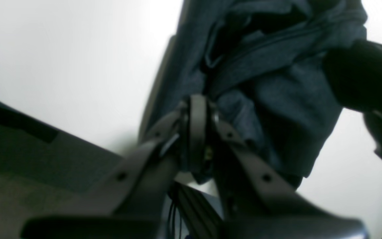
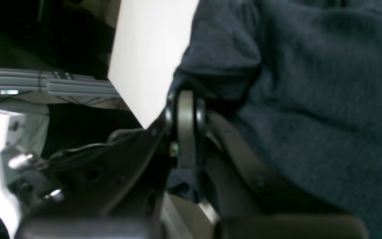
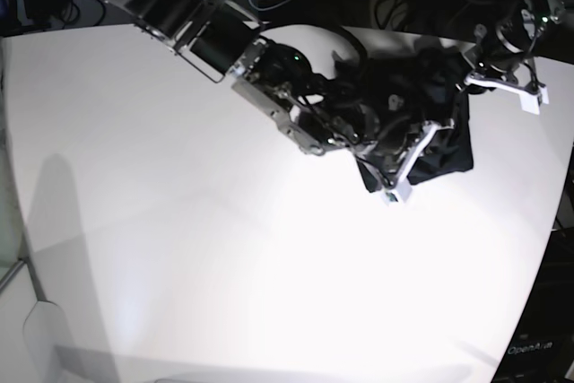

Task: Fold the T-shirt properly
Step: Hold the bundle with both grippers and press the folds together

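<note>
Wrist views show each gripper clamped on dark cloth: the left gripper [image 1: 197, 132] pinches a bunched fold of the shirt [image 1: 277, 99], and the right gripper [image 2: 186, 126] is closed on an edge of it. For a clean fold, the two held points are best drawn apart until the cloth is taut, then laid flat. Farther off, the shirt is seen crumpled in a dark heap at the far right of the white table [image 3: 179, 221], plain and unprinted.
</note>
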Robot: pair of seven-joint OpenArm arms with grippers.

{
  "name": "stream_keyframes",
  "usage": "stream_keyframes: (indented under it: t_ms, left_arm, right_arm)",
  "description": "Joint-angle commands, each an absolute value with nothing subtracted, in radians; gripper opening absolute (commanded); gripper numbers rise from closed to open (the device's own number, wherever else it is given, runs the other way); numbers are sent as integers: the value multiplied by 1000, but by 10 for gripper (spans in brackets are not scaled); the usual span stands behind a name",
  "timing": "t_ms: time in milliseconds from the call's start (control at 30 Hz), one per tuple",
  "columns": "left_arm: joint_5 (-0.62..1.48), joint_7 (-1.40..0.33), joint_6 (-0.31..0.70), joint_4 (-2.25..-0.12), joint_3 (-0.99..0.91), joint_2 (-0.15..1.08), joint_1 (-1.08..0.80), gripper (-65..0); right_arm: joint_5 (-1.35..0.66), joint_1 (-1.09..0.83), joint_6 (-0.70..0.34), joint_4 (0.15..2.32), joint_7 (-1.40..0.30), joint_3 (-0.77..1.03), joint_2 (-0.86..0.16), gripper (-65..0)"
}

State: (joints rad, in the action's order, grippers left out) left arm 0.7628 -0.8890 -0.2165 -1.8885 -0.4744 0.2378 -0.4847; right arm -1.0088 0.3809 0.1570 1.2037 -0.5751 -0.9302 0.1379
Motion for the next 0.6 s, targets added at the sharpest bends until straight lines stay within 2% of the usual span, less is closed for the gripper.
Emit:
stream_keyframes:
  t_ms: [0, 233, 567]
  left_arm:
    - [768, -875, -214, -1903, -479, 246, -487, -650]
    - [766, -877, -214, -1903, -478, 222, -487, -650]
    - [768, -877, -214, -1913, -479, 222, -490, -650]
  right_arm:
    - [-1036, 401, 142, 1237, -561, -928, 157, -650]
    - [-1036, 409, 142, 1308, -553, -1030, 157, -650]
    - [-1035, 412, 148, 1313, -553, -1032, 145, -650]
